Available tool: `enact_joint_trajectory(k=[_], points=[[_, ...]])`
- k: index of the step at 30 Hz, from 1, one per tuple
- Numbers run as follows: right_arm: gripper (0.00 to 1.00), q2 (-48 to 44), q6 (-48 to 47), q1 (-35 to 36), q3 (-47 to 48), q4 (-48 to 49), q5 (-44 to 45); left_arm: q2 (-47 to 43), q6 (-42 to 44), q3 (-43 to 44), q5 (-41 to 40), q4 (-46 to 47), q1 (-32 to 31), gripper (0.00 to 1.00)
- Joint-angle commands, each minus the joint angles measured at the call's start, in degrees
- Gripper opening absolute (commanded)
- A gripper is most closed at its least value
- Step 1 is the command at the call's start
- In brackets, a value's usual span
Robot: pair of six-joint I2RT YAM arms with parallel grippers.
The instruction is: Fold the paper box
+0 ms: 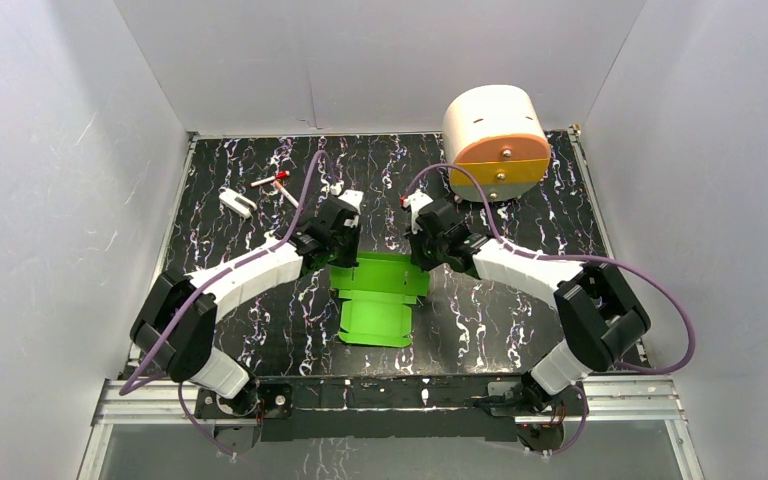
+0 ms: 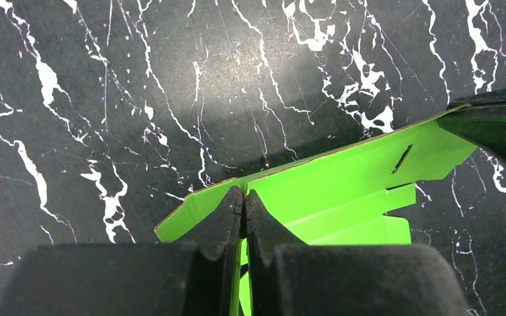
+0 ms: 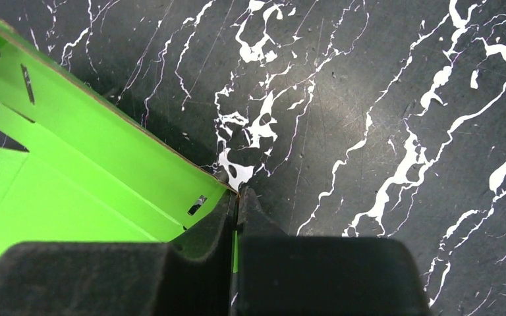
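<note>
Where the box lay: paper box (image 1: 378, 300) sat mid-table on the black marbled table (image 1: 260, 335), between the two arms and nearer the bases than the back wall.
Box form: bright green card, partly folded; near part lay flat with flaps, far long panel looked tilted up off the surface.
Panel detail: narrow slots were cut near each end; a brown raw edge ran along the top.
Left gripper (image 1: 344, 262): clenched on the far-left end of the box panel.
Left wrist view: left gripper (image 2: 244, 197) had its fingers pressed together with green card between them; paper box (image 2: 342, 191) stretched away to the right.
Right gripper (image 1: 422, 265): clamped on the far-right end of the same panel.
Right wrist view: right gripper (image 3: 237, 197) had its fingers nearly touching, with a green sliver between them; paper box (image 3: 72, 178) ran off to the left.
Arms: both reached inward and faced each other across the box.
Drawer unit (image 1: 495, 140): cream and orange, rounded, at the far right, well apart from the box.
Small white item (image 1: 237, 202): far left of the table, apart from the box.
Red-and-white piece (image 1: 272, 181): just beside the white item; kind unclear.
</note>
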Motion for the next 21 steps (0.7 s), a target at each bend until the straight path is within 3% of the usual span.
enact_joint_trajectory(k=[1, 14, 18, 21], points=[[0.08, 1.3, 3.8, 0.8, 4.3, 1.7, 3.6, -4.9, -6.3, -3.0, -2.7, 2.8, -0.4, 0.00], [0.15, -3.8, 4.6, 2.8, -3.4, 9.5, 3.6, -10.9, -7.6, -15.1, -4.4, 18.0, -1.1, 0.00], [0.27, -7.2, 0.7, 2.8, -7.8, 13.3, 3.6, -12.7, -4.4, -19.0, -3.9, 23.4, -1.1, 0.00], [0.39, -10.5, -4.2, 2.7, -8.5, 11.4, 3.7, -13.0, -1.8, -19.2, -4.0, 22.5, -1.1, 0.00]])
